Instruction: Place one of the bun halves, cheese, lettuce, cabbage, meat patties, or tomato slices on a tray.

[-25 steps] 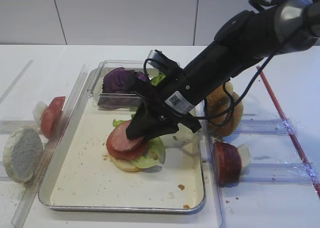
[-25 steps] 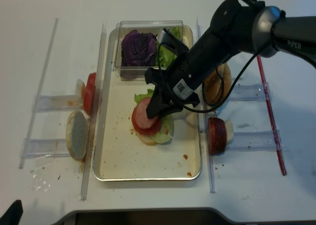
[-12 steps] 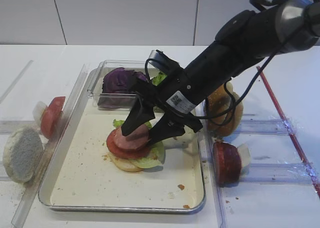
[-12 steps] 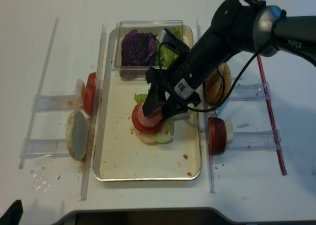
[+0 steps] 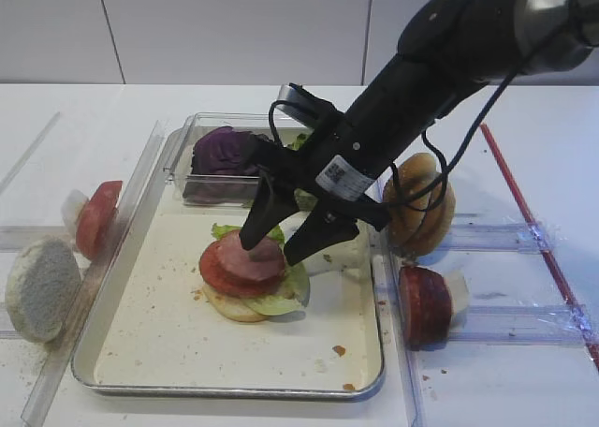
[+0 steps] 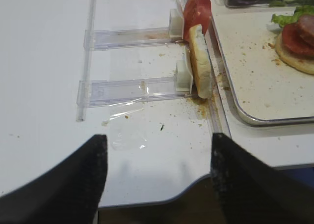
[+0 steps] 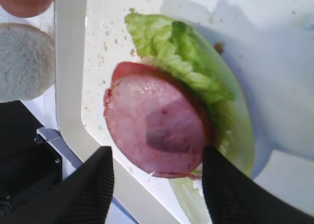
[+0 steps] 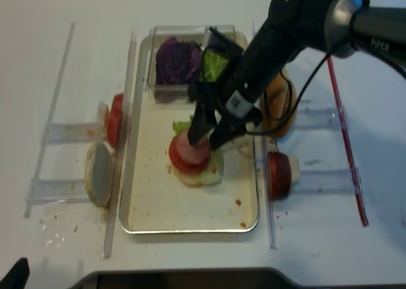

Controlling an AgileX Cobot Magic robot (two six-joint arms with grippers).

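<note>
A meat patty (image 5: 251,257) lies on top of a stack on the cream tray (image 5: 159,333): tomato slice (image 5: 223,279), lettuce (image 5: 286,292) and a bun half (image 5: 230,308) beneath it. My right gripper (image 5: 271,249) hangs open just over the patty, one finger on each side, touching nothing. In the right wrist view the patty (image 7: 157,128) lies free between the fingers (image 7: 93,184), with lettuce (image 7: 186,67) behind it. My left gripper (image 6: 157,140) is open and empty over the table's front edge, left of the tray (image 6: 255,118).
A clear box holds purple cabbage (image 5: 223,151) and green leaves at the tray's back. Sesame bun halves (image 5: 418,202) and meat patties (image 5: 424,303) stand in racks on the right. Tomato slices (image 5: 96,218) and a pale bun half (image 5: 39,287) stand on the left.
My right gripper has opened and let go of the meat patty, which now rests on the tomato slice. The gripper has shifted slightly.
</note>
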